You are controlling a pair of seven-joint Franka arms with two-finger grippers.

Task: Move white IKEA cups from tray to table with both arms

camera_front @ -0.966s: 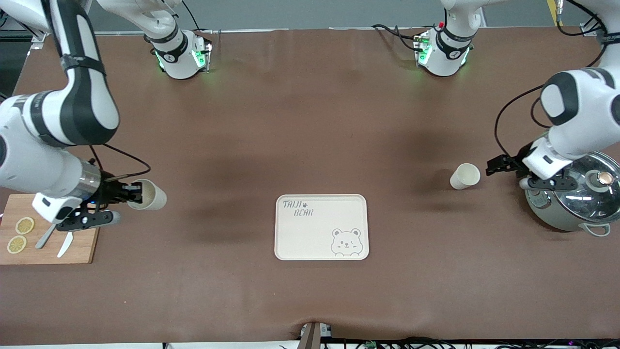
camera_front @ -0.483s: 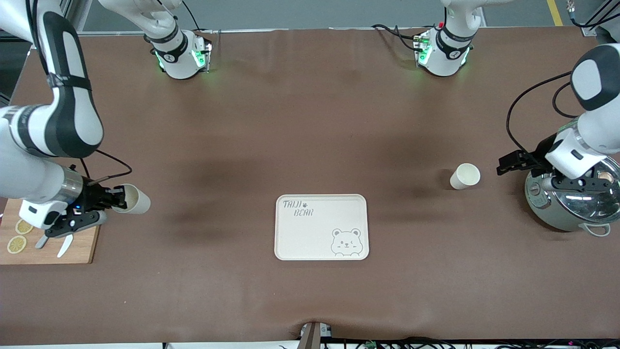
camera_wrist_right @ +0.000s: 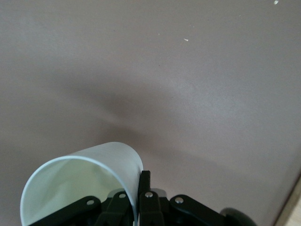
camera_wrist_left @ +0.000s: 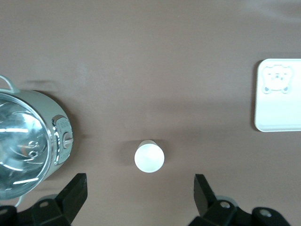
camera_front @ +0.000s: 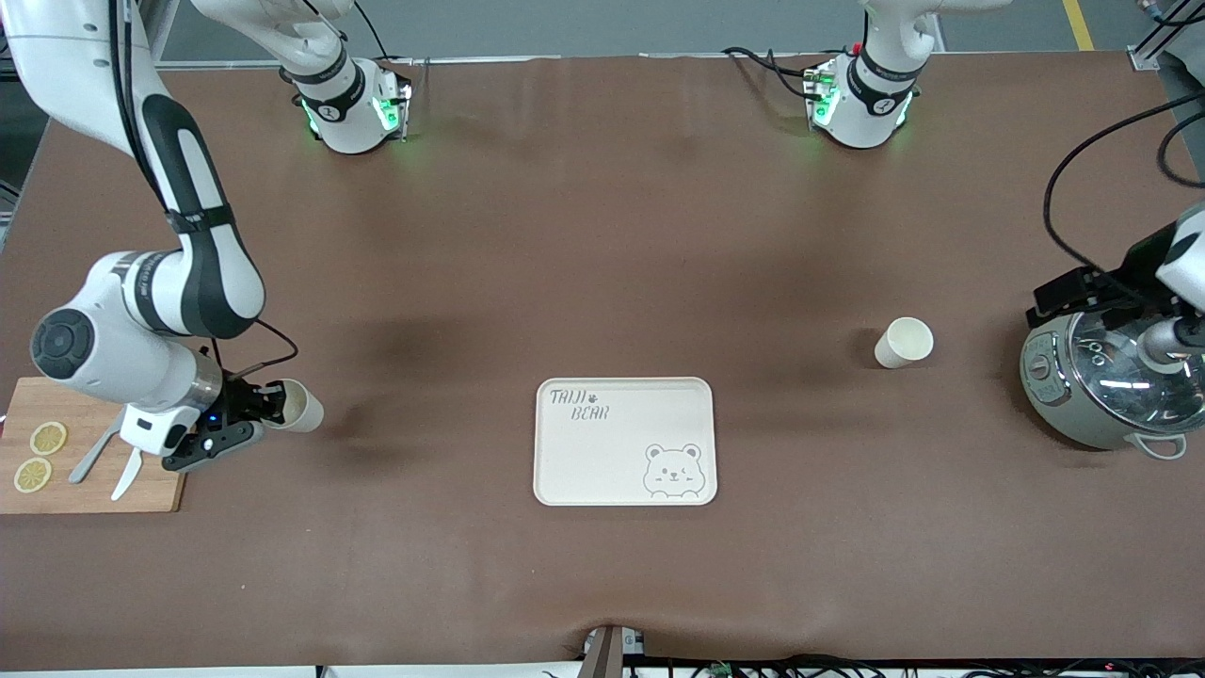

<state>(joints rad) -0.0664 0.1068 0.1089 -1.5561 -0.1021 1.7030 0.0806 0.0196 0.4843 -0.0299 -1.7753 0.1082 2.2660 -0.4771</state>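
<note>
One white cup [camera_front: 904, 342] stands upright on the brown table between the bear-print tray [camera_front: 625, 441] and the pot. It also shows in the left wrist view [camera_wrist_left: 149, 157]. My left gripper [camera_front: 1068, 290] hangs open and empty in the air over the pot's edge. Its fingers [camera_wrist_left: 75, 193] are spread wide in the left wrist view, with the cup well below them. My right gripper [camera_front: 271, 405] is shut on the wall of the other white cup [camera_front: 301, 407]. It holds the cup upright just off the cutting board's corner. In the right wrist view the fingers [camera_wrist_right: 145, 186] pinch the cup's rim [camera_wrist_right: 80, 186].
A grey-green pot with a glass lid [camera_front: 1111, 381] stands at the left arm's end of the table. A wooden cutting board [camera_front: 89, 476] with two lemon slices and a knife lies at the right arm's end. The tray holds nothing.
My right gripper swung with its cup toward the cutting board, then back toward the tray. My left gripper drew away from the standing cup, toward the left arm's end of the table.
</note>
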